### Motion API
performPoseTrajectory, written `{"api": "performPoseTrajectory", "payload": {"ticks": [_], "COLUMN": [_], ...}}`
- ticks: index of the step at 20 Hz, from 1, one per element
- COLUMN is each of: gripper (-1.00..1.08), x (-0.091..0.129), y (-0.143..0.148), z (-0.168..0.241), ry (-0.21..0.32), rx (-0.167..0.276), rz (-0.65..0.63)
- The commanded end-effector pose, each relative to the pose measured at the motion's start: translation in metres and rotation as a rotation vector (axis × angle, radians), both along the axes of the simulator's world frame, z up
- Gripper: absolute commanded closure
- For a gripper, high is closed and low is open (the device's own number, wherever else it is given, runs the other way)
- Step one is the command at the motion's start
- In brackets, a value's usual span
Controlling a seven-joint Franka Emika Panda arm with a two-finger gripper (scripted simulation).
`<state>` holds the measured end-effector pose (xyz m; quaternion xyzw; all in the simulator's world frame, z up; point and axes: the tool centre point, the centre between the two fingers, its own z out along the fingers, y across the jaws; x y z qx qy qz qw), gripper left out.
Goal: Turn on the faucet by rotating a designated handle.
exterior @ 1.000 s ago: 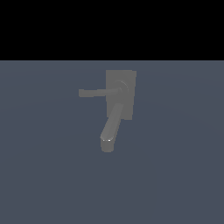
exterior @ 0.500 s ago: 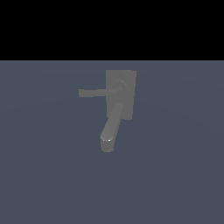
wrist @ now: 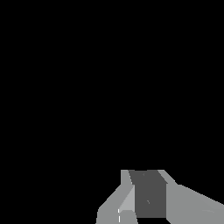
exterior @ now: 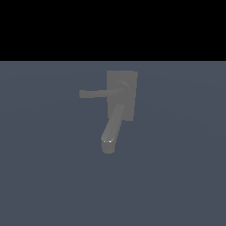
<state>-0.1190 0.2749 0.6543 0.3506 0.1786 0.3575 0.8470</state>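
Note:
The faucet (exterior: 128, 106) is a dull grey fixture with a flat rectangular back plate, standing on a blue-grey floor in the exterior view. Its thick rounded spout (exterior: 111, 130) slopes down toward the camera. The handle (exterior: 98, 93) is a long thin bar reaching from a round hub (exterior: 124, 87) toward the exterior view's left, with a squared tip. My gripper (wrist: 146, 175) shows only in the wrist view, against plain black. Its grey fingers (wrist: 127, 192) stand apart with a gap and nothing between them. The faucet is out of the wrist view, and the arm is out of the exterior view.
A flat blue-grey floor (exterior: 176, 176) surrounds the faucet on all sides. Above it the background is black.

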Motion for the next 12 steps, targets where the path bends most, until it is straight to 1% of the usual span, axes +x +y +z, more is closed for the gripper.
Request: {"api": "performPoseTrajectory", "payload": {"ticks": [1,4,7,12], "gripper": [1.08,1.08,1.08,1.08], "x": [0.021,0.046,0.072,0.113], "y": [0.016,0.03,0.037,0.033], "z": [-0.028,-0.067,-0.111,-0.193], "ry": [0.046,0.112,0.19,0.341], "rx": [-0.105,-0.223,-0.336,-0.508], "rz": [0.006,0.008,0.006,-0.006]}}
